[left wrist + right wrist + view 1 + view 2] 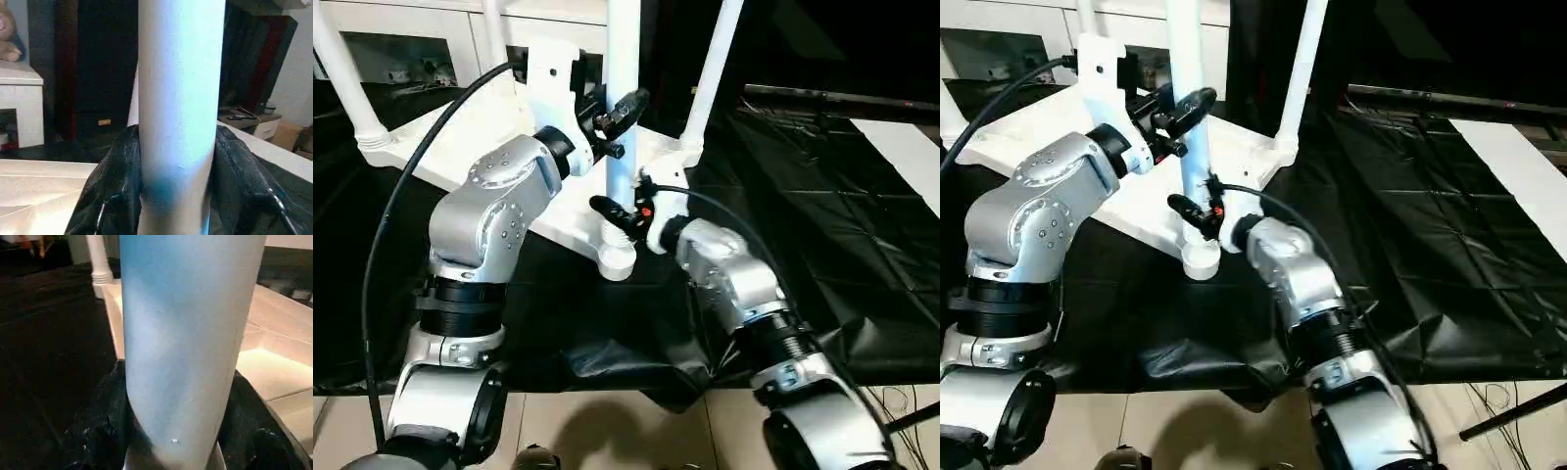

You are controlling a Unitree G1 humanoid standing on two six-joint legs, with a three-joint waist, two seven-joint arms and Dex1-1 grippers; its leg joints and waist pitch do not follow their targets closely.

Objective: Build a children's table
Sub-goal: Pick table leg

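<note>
Left eye view: standing upside down on the black-draped bench (862, 245), the white tabletop (460, 147), legs pointing up. Rising from the nearest corner socket (618, 257), the near leg (623, 88), upright, cut off by the upper edge. Standing in the sockets behind, other legs: one at far left (342, 73), one leaning at right (710, 73).

Gripping the near leg partway up, the left claw (612, 125), black fingers (628, 103) lying on either side of the tube, silver forearm (504, 196) reaching in from the left. Holding the same leg lower down, just above the socket, the right claw (625, 213), one black finger (610, 210) curving around the front of the tube, its arm (744, 284) coming in from the right.

Left wrist view: filling the middle, the leg's tube (178, 107), pressed between two dark pads (115, 191); tabletop surface (34, 196) lying beside.

Right wrist view: again clamping the tube (188, 333) between dark pads (105, 426), tabletop underside (279, 357) beyond, another leg (98, 259) standing in a far socket.

Running behind the tabletop, a white cabinet (401, 39).
</note>
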